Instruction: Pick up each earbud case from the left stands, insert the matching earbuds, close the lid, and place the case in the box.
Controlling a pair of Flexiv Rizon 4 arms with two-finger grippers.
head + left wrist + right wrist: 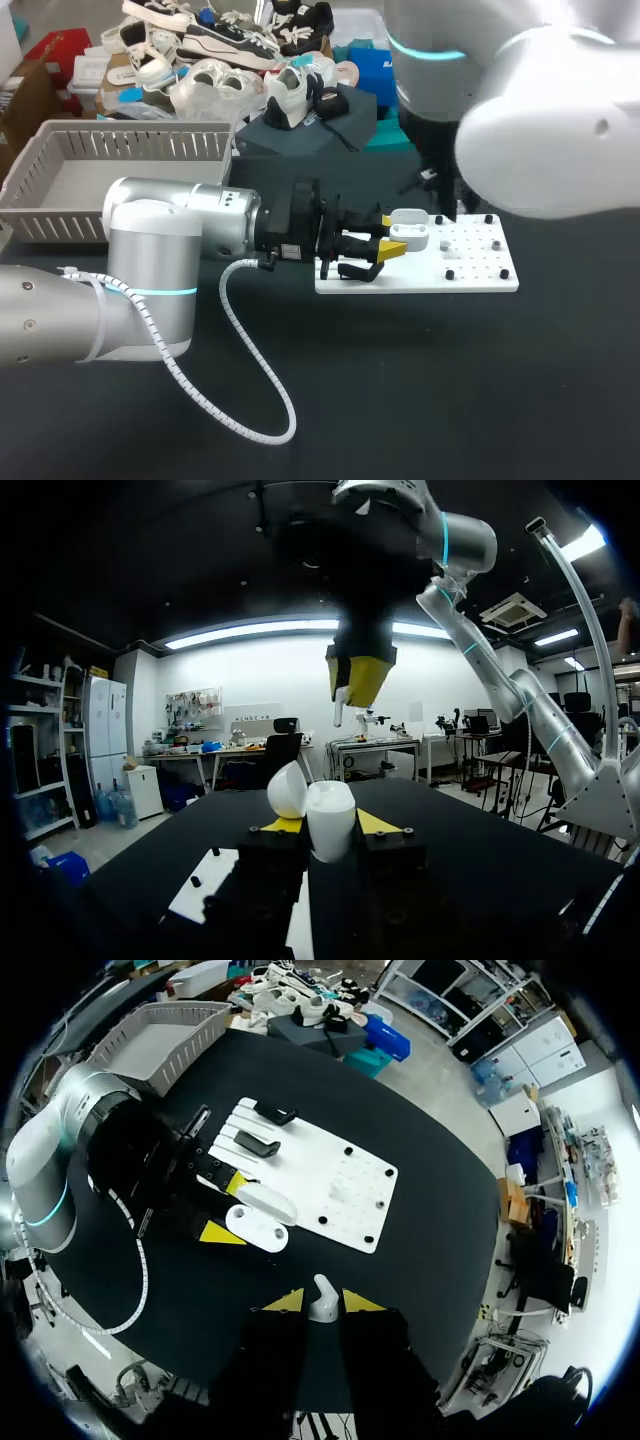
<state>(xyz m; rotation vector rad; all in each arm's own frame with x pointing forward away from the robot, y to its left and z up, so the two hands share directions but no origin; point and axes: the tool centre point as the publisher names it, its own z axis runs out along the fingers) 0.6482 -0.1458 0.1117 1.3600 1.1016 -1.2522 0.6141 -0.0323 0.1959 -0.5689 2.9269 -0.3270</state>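
Basket (130, 132) and white board (480, 281), left arm (185, 230) between

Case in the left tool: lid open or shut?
Open. Left wrist view: the lid is hinged back beside the case body, which the left tool grips. Right wrist view shows both halves apart.

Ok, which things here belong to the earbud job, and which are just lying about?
Job in hand:
- open earbud case, held in the left hand
- earbud, held in the right hand
- white peg board with its black stands
- grey basket, probably the box

Lying about:
- pile of shoes at the table's far edge
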